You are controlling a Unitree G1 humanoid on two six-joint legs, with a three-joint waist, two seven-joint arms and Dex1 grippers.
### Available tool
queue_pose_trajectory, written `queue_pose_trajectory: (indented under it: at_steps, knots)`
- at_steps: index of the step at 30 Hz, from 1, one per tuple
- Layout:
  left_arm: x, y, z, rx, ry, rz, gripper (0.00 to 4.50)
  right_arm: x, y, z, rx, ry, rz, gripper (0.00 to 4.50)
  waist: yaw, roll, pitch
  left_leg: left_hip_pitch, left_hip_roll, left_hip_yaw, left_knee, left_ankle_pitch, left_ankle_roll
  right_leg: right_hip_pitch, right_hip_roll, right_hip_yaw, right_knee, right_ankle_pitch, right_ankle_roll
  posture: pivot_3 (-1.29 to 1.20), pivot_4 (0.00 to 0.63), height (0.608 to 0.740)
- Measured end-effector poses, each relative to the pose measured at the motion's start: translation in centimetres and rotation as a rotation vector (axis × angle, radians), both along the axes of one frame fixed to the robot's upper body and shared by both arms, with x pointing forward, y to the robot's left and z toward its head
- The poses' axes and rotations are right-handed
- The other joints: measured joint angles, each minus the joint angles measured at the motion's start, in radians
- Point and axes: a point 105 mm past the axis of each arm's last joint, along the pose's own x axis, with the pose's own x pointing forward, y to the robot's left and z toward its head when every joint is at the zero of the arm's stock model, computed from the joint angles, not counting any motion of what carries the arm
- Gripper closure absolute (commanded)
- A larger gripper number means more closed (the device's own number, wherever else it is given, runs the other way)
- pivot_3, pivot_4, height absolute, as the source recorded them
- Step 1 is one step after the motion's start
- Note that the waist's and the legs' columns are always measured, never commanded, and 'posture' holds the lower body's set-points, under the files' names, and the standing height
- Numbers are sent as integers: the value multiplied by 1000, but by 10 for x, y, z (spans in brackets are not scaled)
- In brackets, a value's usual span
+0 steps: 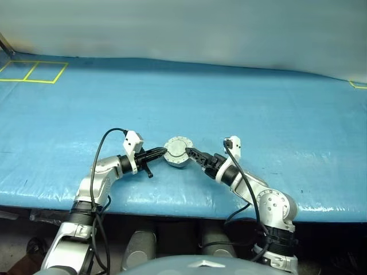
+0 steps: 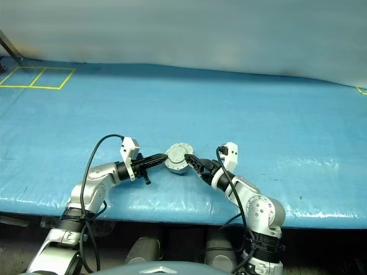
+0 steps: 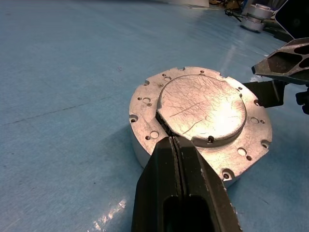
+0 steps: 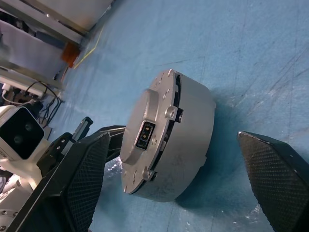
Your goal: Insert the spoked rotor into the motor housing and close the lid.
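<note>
near the table's front edge the lid (image 3: 203,104) sits closed on the motor housing (image 3: 145,150); left gripper (image 3: 175,145) clenched, right gripper (image 4: 178,183) released, should back off slowly.

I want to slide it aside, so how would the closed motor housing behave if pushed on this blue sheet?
The motor housing looks like solid metal, so it is probably stiff and heavy for its size. It sits flat and squat on the blue sheet, so it should slide rather than tip or roll. The glossy sheet may let it skid or wrinkle under it.

Blue sheeted table (image 1: 275,114) (yellow tape lines at corners); motor housing (image 1: 178,153) rests on it, lid (image 3: 203,104) shut.
</note>
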Motion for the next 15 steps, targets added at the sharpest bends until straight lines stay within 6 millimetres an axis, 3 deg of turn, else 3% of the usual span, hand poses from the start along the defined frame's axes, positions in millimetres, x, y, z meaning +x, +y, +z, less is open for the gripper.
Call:
queue_pose_trajectory:
  at_steps: [7,11,15]
  knots:
    - [0,3,-1,-1,2,10,4500,1,4,-10,58,66,3,37,-3,0,0,0,0,0,0,0,0,0,0,0,0,0,0,0,150,740]
    - [0,3,-1,-1,2,13,4500,2,7,-12,83,83,8,950,-6,0,0,0,0,0,0,0,0,0,0,0,0,0,0,0,150,740]
    - [0,3,-1,-1,-3,14,4500,2,8,-10,113,85,15,2299,-7,1,0,0,0,0,0,0,0,0,0,0,0,0,0,0,150,740]
